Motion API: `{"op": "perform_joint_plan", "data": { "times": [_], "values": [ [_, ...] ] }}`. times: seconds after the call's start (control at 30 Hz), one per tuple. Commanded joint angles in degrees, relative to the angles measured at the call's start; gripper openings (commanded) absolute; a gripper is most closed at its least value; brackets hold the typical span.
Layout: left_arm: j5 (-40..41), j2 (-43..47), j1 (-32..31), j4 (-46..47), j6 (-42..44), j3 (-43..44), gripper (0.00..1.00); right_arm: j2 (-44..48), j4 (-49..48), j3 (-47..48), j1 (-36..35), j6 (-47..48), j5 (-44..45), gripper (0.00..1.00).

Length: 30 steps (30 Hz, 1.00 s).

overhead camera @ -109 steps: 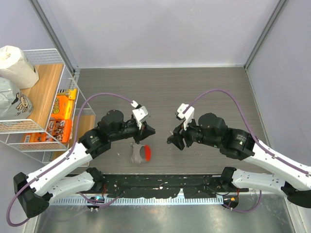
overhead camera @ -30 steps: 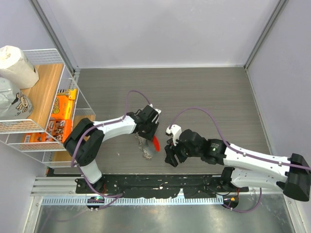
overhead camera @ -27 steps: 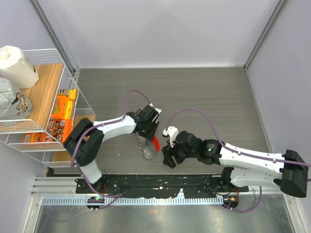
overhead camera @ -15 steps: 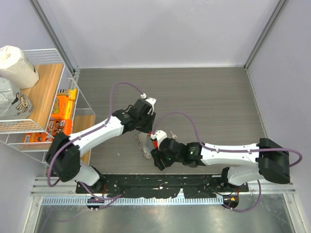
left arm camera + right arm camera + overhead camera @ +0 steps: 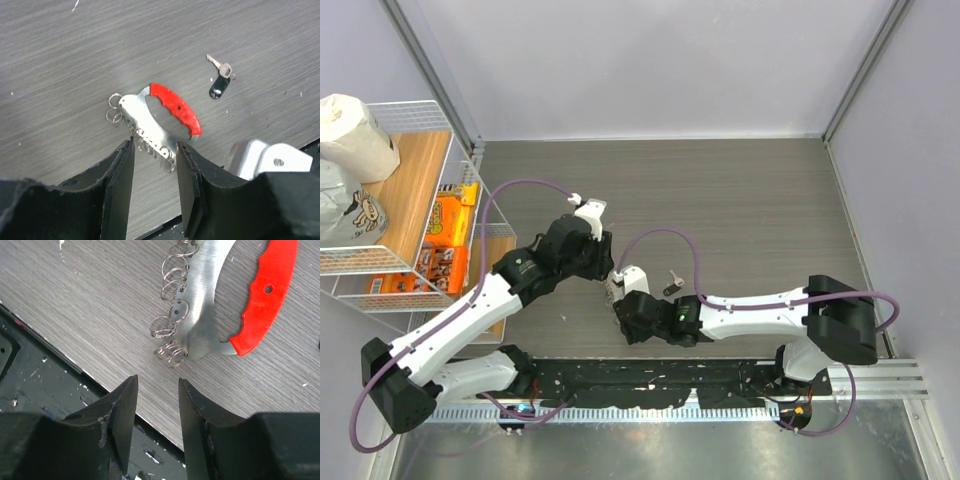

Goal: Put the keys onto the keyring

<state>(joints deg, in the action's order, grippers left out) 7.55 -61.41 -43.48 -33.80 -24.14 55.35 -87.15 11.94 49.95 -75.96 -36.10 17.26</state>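
One curved red-and-steel keyring (image 5: 177, 107), tiny silver key (image 5: 225, 68)

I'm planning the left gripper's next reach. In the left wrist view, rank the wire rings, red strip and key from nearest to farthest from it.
1. Wire rings: right at the left gripper fingertips.
2. Red strip: just beyond, middle.
3. Key: farthest, upper right.

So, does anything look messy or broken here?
Nothing looks broken or spilled. The only loose bit is the key, lying flat on the table apart from the keyring, not hooked onto it.
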Motion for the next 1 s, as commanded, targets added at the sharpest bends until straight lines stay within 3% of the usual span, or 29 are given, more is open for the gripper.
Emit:
{"op": "perform_joint_plan", "data": {
  "times": [0.0, 0.27, 0.97],
  "values": [
    [0.62, 3.92, 0.15, -1.71, -1.00, -2.00, 0.45, -2.40, 1.67, 4.01, -0.59, -4.68, 4.80, 0.43],
    [-0.25, 6.91, 0.15, -1.62, -0.38, -3.58, 0.46, -3.72, 5.72, 5.24, -0.59, -8.46, 8.40, 0.37],
    [-0.70, 7.18, 0.15, -0.74, 0.59, -4.11, 0.48, -8.38, 7.65, 9.20, -0.59, -9.25, 8.06, 0.36]
  ]
}}
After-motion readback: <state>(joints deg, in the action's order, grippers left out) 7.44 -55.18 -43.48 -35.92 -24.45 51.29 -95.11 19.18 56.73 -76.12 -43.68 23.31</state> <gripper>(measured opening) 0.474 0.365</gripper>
